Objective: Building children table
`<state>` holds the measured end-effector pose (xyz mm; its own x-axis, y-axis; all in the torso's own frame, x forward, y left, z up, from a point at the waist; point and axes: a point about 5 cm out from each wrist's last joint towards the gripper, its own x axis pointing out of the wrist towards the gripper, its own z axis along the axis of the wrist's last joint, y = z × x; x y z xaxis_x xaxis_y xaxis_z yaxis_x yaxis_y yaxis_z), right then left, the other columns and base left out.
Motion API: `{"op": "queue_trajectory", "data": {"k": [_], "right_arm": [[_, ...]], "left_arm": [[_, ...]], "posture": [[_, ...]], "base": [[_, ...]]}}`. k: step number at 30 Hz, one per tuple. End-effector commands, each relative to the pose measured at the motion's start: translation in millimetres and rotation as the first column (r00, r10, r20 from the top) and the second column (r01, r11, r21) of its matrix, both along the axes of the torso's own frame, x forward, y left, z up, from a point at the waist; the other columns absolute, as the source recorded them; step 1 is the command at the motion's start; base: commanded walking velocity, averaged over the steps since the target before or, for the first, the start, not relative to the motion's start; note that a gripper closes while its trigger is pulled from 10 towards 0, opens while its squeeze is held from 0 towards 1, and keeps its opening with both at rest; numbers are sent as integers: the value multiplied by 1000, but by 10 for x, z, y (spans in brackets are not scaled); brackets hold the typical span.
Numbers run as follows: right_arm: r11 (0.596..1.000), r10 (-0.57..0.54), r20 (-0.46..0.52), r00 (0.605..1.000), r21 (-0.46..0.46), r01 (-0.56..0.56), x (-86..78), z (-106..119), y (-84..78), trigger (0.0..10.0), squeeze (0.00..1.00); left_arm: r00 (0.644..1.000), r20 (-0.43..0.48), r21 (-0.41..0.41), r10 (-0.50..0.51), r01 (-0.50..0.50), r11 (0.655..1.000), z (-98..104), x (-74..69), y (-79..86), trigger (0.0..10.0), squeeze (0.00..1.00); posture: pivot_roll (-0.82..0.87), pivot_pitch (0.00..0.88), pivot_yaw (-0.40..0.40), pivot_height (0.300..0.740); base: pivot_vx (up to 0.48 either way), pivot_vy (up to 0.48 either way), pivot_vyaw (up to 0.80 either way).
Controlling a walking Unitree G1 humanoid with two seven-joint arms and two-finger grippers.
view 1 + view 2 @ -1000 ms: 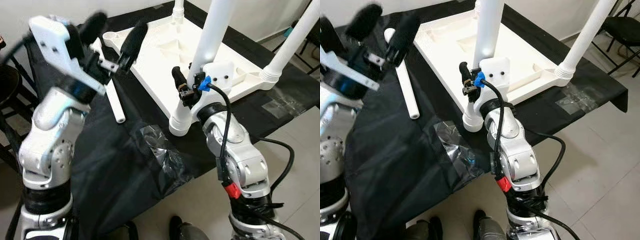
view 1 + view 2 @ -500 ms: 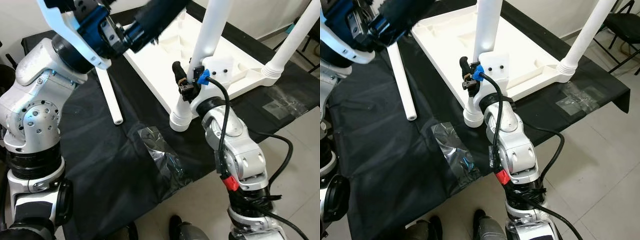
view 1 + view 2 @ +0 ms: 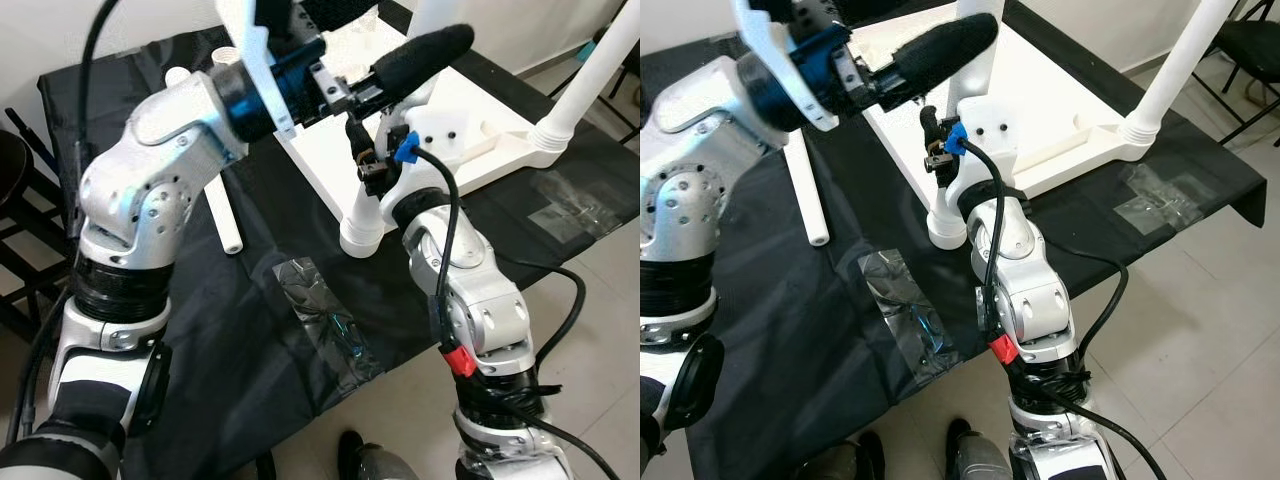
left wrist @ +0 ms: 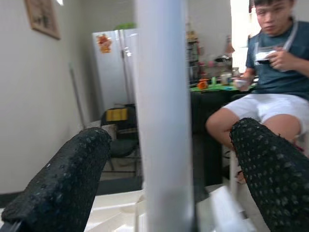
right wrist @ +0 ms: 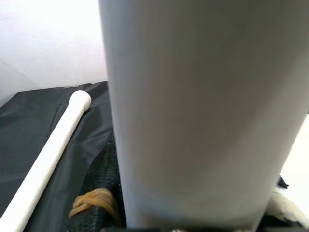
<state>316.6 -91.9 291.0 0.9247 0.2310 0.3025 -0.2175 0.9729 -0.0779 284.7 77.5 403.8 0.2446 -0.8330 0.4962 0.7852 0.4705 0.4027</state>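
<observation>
Right gripper (image 3: 372, 170) clenches the near table leg (image 3: 362, 215); left gripper (image 4: 164, 169), fingers spread, straddles it higher up, loose leg (image 3: 805, 200) lying left.

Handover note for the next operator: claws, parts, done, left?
Right claw: shut on the near table leg, low on the post.
Left claw: open, fingers astride that leg higher up, not gripping.
Tabletop: upside down on the black cloth.
Done: near leg and another leg stand in their sockets.
Left: loose leg lies on the cloth, unfitted.
</observation>
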Motion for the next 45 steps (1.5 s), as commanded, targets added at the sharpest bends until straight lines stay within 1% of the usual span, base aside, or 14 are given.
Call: {"op": "queue_trajectory", "data": {"k": [1, 11, 17, 20, 24, 27, 32, 38, 39, 41, 42, 43, 44, 45], "right_arm": [[994, -109, -208, 972, -41, 103, 141, -428, -156, 10000, 0], [994, -108, -209, 972, -41, 101, 149, -426, -168, 10000, 0], [995, -102, -210, 972, -41, 96, 151, -429, -166, 10000, 0], [995, -102, -210, 972, -41, 96, 151, -429, -166, 10000, 0], [995, -96, -210, 973, -39, 89, 144, -433, -146, 10000, 0], [995, -94, -210, 973, -38, 88, 144, -434, -142, 10000, 0], [995, -94, -213, 972, -38, 88, 148, -439, -141, 10000, 0], [996, -92, -214, 972, -36, 86, 152, -438, -135, 10000, 0], [996, -92, -214, 972, -34, 86, 151, -437, -133, 10000, 0], [996, -91, -214, 973, -33, 86, 151, -437, -132, 10000, 0], [996, -91, -215, 972, -32, 86, 150, -437, -130, 10000, 0], [996, -91, -215, 972, -32, 86, 150, -437, -130, 10000, 0], [996, -92, -215, 972, -32, 87, 148, -437, -129, 10000, 0], [996, -92, -215, 972, -32, 87, 148, -437, -129, 10000, 0]], "left_arm": [[1000, 19, 3, -3, 3, 1000, -33, -2, 41, 10000, 0], [1000, 20, 11, -1, 0, 1000, -118, 23, 95, 10000, 0], [1000, 17, 11, 22, -22, 1000, -120, 77, -16, 10000, 0], [1000, 17, 11, 22, -22, 1000, -120, 77, -16, 10000, 0], [1000, 17, -3, 4, -4, 1000, -56, 194, -83, 10000, 0], [1000, 28, 4, -14, 14, 1000, 43, 191, -131, 10000, 0], [997, 58, 18, -51, 50, 999, 160, 94, -195, 10000, 0], [995, 75, 20, -67, 65, 998, 156, 73, -204, 10000, 0], [995, 74, 28, -66, 64, 998, 127, 83, -203, 9608, 0], [995, 75, 34, -68, 65, 997, 111, 98, -204, 9608, 0], [995, 74, 44, -65, 62, 997, 86, 111, -205, 1137, 0], [995, 74, 44, -65, 62, 997, 86, 111, -205, 1137, 0], [995, 70, 53, -64, 61, 997, 65, 114, -205, 0, 0], [995, 70, 53, -64, 61, 997, 65, 114, -205, 0, 0]], "posture": [[-16, 310, -30, 740], [-13, 309, -30, 740], [-15, 304, -30, 740], [-15, 304, -30, 740], [-15, 302, -27, 740], [-15, 301, -26, 740], [-12, 300, -28, 740], [-12, 301, -25, 740], [-12, 303, -24, 740], [-12, 303, -24, 740], [-13, 305, -23, 740], [-13, 305, -23, 740], [-13, 304, -21, 740], [-13, 304, -21, 740]], "base": [[0, 0, 0], [0, 0, 0], [0, 0, 0], [0, 0, 0], [0, 0, 0], [0, 0, 0], [0, 0, 0], [0, 0, 0], [0, 0, 0], [0, 0, 0], [0, 0, 0], [0, 0, 0], [0, 0, 0], [0, 0, 0]]}}
